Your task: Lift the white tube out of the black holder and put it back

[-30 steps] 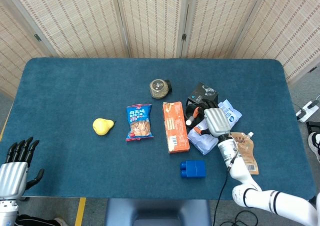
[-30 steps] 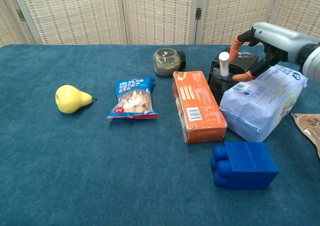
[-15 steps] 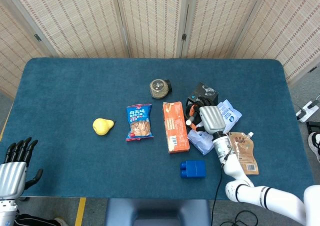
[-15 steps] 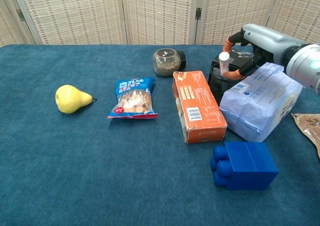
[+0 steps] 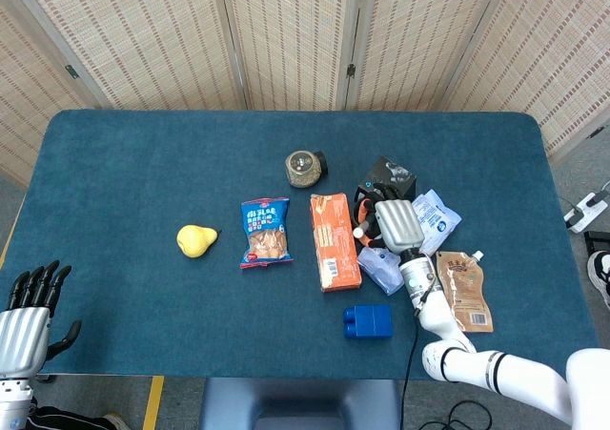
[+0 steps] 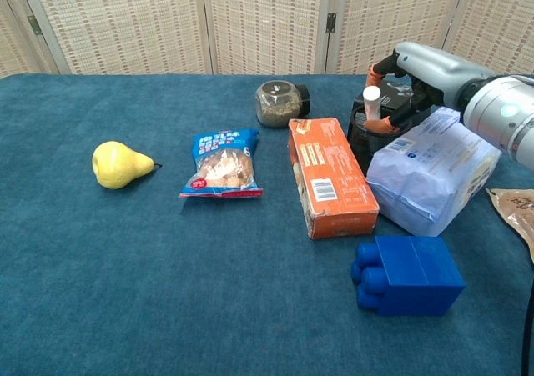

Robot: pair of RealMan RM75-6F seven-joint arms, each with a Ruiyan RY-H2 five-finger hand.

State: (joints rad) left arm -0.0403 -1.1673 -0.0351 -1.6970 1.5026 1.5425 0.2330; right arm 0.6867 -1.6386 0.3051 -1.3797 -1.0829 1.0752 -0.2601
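White and upright, the tube point(image 6: 371, 107) stands in the black holder point(image 6: 365, 136) at the right side of the bench point(image 6: 167, 268), its top poking above the holder's rim. The right hand point(image 6: 406, 82) reaches in from the right with its orange-tipped fingers point(image 6: 372, 72) curled around the tube's upper part, one above and behind it, another low at its front; whether they actually press on the tube I cannot tell. From the head view the same hand point(image 5: 399, 225) covers most of the holder point(image 5: 365, 204), and only the tube's end point(image 5: 358, 231) peeks out at its left edge.

Just left of the holder lies an orange box point(image 6: 330, 176), touching or nearly touching it. A pale plastic bag point(image 6: 435, 169) lies against the holder's right side, under the forearm. A blue block point(image 6: 406, 274) sits nearer the front edge. Further left are a snack packet point(image 6: 222, 162) and a yellow pear point(image 6: 117, 164), and a small jar point(image 6: 279, 103) lies on its side behind the box.

The left hand point(image 5: 29, 317) hovers over the bench's near left corner, fingers spread, holding nothing.
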